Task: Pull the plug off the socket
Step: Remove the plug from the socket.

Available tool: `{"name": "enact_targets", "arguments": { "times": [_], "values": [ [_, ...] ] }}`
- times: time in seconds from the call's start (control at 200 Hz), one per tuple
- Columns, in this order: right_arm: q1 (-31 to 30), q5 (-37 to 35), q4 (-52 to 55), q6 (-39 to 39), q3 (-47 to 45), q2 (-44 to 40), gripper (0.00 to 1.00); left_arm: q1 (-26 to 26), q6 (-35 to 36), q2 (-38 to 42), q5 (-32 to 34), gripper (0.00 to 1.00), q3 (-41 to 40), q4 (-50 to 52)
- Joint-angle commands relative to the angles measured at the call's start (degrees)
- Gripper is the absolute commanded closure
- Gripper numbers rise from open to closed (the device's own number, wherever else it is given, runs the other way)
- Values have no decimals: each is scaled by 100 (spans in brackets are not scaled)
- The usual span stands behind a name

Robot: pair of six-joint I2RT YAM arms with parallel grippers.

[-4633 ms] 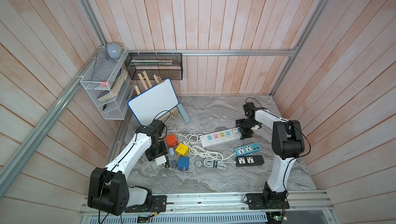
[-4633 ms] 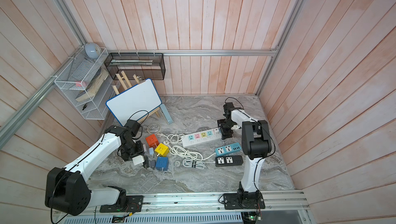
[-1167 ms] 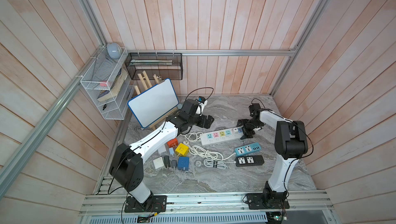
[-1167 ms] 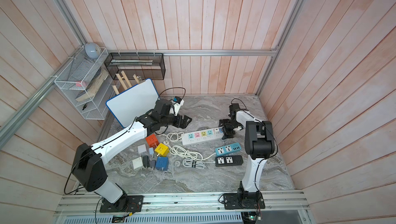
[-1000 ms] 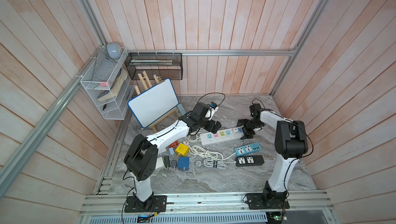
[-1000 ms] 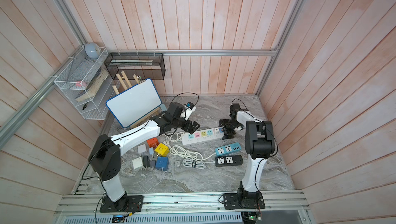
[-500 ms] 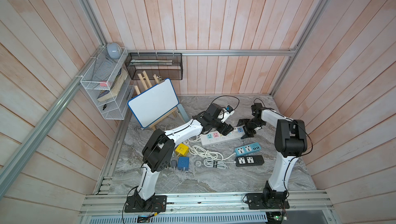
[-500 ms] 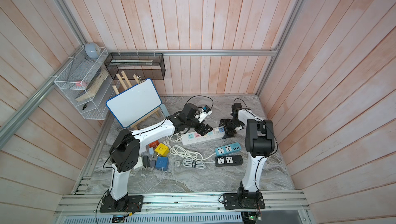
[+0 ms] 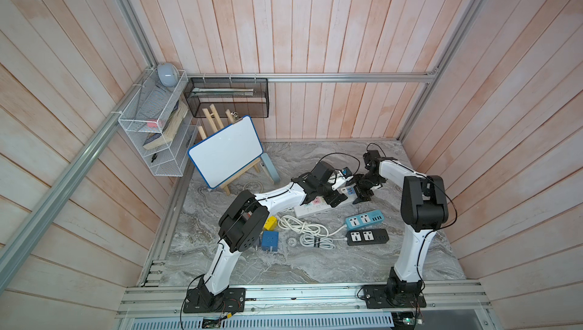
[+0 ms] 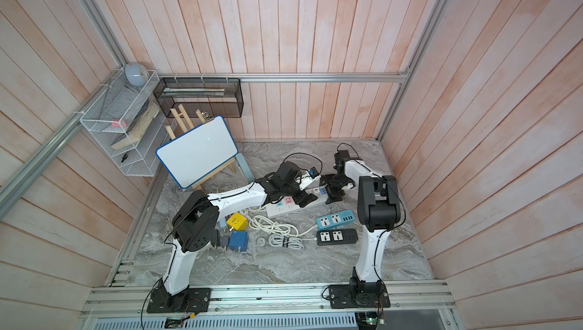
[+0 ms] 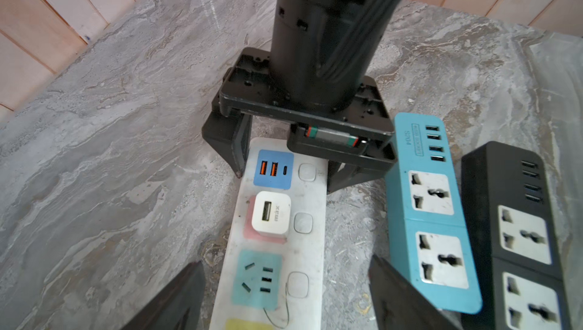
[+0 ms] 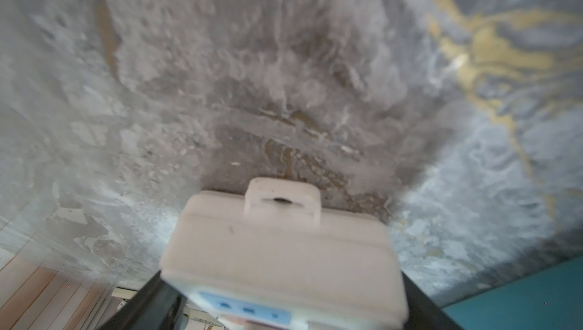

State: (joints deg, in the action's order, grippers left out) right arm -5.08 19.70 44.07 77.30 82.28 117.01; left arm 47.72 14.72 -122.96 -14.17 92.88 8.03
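Left wrist view shows the left gripper (image 11: 284, 262) wide open and empty, straddling the white power strip (image 11: 310, 249) just short of the white charger plug (image 11: 271, 218) seated in it, right gripper (image 11: 284, 180) clamping the strip's far end, left arm stretched out low, so I reckon it's the approach: next nudge forward, pinch, pull straight up.

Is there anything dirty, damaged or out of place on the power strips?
The white plastic power strip looks grimy, with grey smudges around the pink socket holding the small white cube charger. A thin dark strand lies loose across it beside the teal socket.
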Motion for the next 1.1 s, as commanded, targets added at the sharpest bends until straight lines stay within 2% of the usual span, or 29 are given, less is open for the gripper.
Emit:
{"name": "enact_targets", "arguments": {
  "times": [0.0, 0.33, 0.43, 0.865, 1.005, 1.095],
  "values": [
    [-238, -296, 124, -125, -257, 523, 99, -14, 170, -254, 167, 18, -126, -304],
    [-307, -223, 248, -95, -134, 487, 100, -48, -80, -819, 29, 24, 236, -592],
    [-360, -138, 258, -47, -138, 472, 100, -82, -135, -867, 59, 29, 300, -624],
    [-485, 102, 202, 82, -166, 474, 100, -178, -249, -922, -208, 33, 314, -843],
    [-491, 96, 172, 101, -226, 432, 100, -202, -290, -993, -431, 47, 379, -849],
    [-485, 121, 167, 110, -198, 454, 100, -207, -309, -1020, -503, 49, 389, -865]
  ]
}}
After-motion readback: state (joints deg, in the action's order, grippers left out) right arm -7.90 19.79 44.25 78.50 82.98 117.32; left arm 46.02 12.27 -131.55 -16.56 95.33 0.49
